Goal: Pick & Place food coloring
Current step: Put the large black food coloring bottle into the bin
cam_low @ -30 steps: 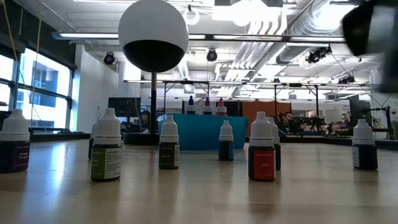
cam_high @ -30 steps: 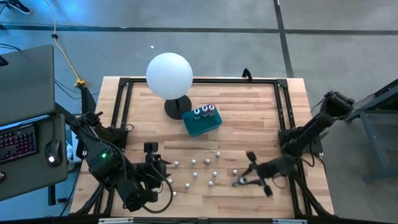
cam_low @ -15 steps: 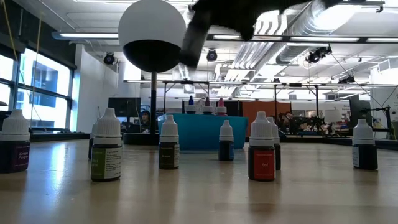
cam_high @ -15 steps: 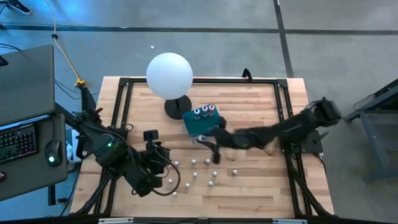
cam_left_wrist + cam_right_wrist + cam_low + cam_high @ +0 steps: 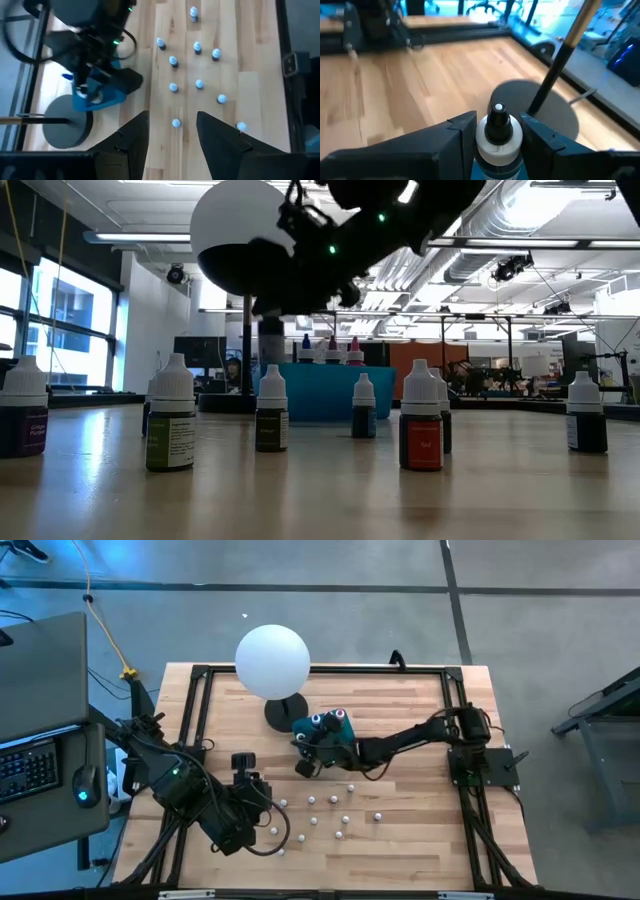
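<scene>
Right tool (image 5: 498, 135) is clamped on a small white-capped, dark-tipped food coloring bottle (image 5: 498, 131) over the teal tray (image 5: 335, 743); left tool (image 5: 172, 131) gapes empty; labels unreadable.

Right arm stretched across table centre, right gripper (image 5: 309, 752) clamped on something; left arm folded at near-left corner, left gripper (image 5: 262, 812) fingers parted

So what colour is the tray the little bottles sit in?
Teal blue, clearest in the low view: the tray behind the bottles.
</scene>
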Controlling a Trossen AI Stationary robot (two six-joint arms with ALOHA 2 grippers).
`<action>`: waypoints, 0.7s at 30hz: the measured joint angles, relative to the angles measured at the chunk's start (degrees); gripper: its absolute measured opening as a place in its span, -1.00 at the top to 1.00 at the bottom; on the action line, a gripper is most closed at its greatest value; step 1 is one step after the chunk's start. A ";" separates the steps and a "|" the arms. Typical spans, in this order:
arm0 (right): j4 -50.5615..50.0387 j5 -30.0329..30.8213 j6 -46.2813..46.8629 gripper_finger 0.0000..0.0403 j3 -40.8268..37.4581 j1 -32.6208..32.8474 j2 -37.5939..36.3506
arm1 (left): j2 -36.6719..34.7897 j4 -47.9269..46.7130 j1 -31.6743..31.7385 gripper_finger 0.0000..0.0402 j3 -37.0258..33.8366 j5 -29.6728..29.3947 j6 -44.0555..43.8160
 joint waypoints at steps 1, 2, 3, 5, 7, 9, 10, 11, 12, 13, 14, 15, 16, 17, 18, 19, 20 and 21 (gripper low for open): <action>0.60 0.96 0.02 0.43 0.14 0.00 0.04 | 0.00 -0.02 -0.02 0.20 0.00 0.40 0.02; 0.75 1.89 0.04 0.43 0.09 -0.18 0.02 | 0.00 -0.02 0.00 0.20 0.02 0.66 0.02; 0.74 2.47 0.26 0.43 -0.16 -0.42 0.02 | 0.00 -0.02 0.00 0.20 0.02 0.85 0.03; -0.20 2.53 1.56 0.42 -0.51 -1.35 0.18 | 0.00 -0.02 0.00 0.20 0.02 1.04 0.04; -0.13 2.01 2.79 0.40 -0.54 -2.51 0.24 | 0.00 -0.02 0.02 0.20 0.02 0.91 0.11; 0.28 0.54 3.77 0.39 -0.46 -3.67 0.15 | 0.00 -0.02 0.02 0.20 0.02 0.88 0.14; 0.24 -0.47 4.43 0.39 -0.46 -4.24 0.13 | 0.00 -0.02 0.02 0.20 0.02 0.88 0.10; 0.23 -1.57 4.93 0.40 -0.46 -4.76 0.26 | 0.00 -0.02 0.01 0.20 0.02 0.89 0.00; 0.37 -2.45 5.22 0.41 -0.46 -5.22 0.39 | 0.00 -0.01 0.02 0.20 0.02 0.87 -0.38; 0.42 -3.58 5.35 0.43 -0.46 -5.69 0.42 | 0.00 -0.02 0.02 0.20 0.02 0.88 -0.79; 0.42 -4.79 5.32 0.43 -0.46 -6.17 0.42 | 0.00 -0.02 0.02 0.20 0.02 0.89 -1.03; 0.35 -5.95 5.29 0.43 -0.46 -6.54 0.42 | 0.00 -0.02 0.02 0.20 0.02 0.91 -1.09; 0.05 -6.74 5.29 0.42 -0.46 -6.83 0.42 | 0.00 -0.02 0.02 0.20 0.02 0.91 -1.15; -0.38 -6.99 5.25 0.40 -0.46 -7.11 0.42 | 0.01 -0.02 0.02 0.20 0.02 0.91 -1.22; -0.78 -6.98 5.08 0.38 -0.46 -7.20 0.42 | 0.00 -0.02 0.02 0.20 0.02 0.91 -1.22; -0.81 -6.87 4.62 0.35 -0.46 -7.43 0.42 | 0.00 -0.02 0.02 0.20 0.02 0.93 -1.23; -0.81 -6.65 4.31 0.33 -0.46 -7.48 0.42 | 0.00 -0.02 0.02 0.20 0.02 0.96 -1.22; -0.89 -6.20 4.21 0.32 -0.46 -7.58 0.42 | 0.00 -0.02 0.02 0.20 0.02 0.96 -1.23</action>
